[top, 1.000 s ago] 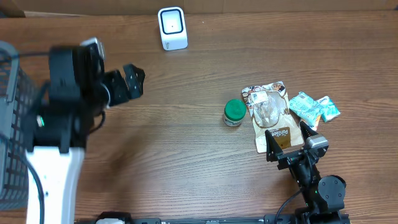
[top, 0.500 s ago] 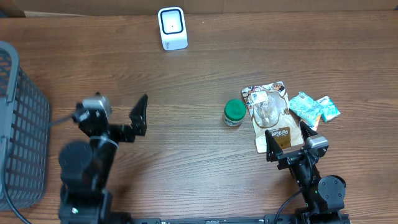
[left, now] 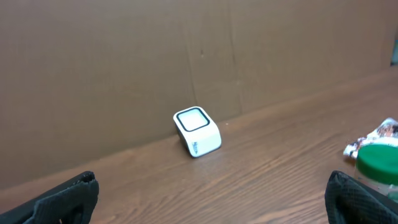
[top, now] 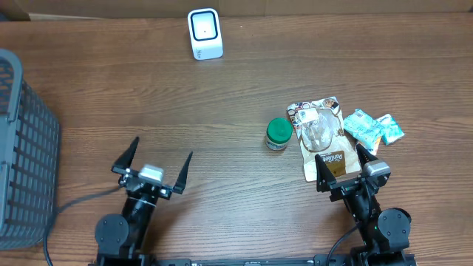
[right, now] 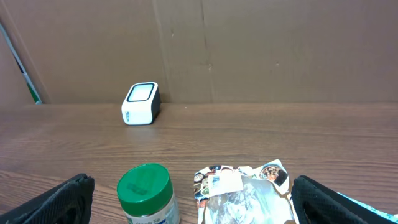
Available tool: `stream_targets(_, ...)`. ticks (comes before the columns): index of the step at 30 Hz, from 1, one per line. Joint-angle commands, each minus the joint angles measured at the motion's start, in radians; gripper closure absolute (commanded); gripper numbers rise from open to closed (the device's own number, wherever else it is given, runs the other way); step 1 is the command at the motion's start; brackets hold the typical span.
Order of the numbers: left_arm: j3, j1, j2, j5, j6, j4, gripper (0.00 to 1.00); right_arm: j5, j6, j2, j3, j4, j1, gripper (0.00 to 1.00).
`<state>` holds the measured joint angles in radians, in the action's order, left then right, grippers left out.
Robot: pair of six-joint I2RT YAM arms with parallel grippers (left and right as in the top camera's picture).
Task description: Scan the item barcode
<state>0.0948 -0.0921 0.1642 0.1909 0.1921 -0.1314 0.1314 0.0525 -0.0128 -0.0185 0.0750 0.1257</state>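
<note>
Settling back at the near left edge, the left gripper (top: 152,165) now matches the right gripper (top: 344,165) — both spread wide, empty; jar (top: 278,134) and pouch (top: 321,135) await the far scanner (top: 205,33).

Dark wood-grain table (top: 222,103), evenly lit. Brown cardboard wall (right: 249,43) runs along its far edge, with vertical seams. Grey plastic basket (top: 22,148) sits at the table's left edge.

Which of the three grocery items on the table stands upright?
The green-lidded jar, standing on its base, its lid facing up. The snack pouch beside it and the teal packet further right both lie flat on the wood.
</note>
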Motion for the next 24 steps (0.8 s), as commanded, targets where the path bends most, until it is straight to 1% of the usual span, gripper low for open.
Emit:
stream_targets(1,-0.056,-0.006,-0.078,0.008,0.079,0.002,0.00,0.005,0.008,0.010,0.011,-0.005,-0.003,0.00)
stream_targets(3,-0.085,-0.006,-0.110,0.009,0.099,0.010,0.00,0.005,0.008,0.010,0.011,-0.005,-0.003,0.00)
stream_targets(7,-0.090,-0.006,-0.163,0.009,0.104,0.143,0.00,0.005,0.008,0.010,0.011,-0.005,-0.003,0.00)
stream_targets(9,-0.090,-0.005,-0.161,0.007,0.102,0.197,0.01,0.005,0.008,0.010,0.011,-0.005,-0.003,0.00)
stream_targets(13,-0.090,-0.005,-0.161,0.009,0.063,0.190,0.00,0.005,0.008,0.010,0.011,-0.005,-0.003,0.00)
stream_targets(24,-0.090,-0.006,-0.161,0.009,0.063,0.190,0.00,0.005,0.008,0.010,0.011,-0.005,-0.003,0.00)
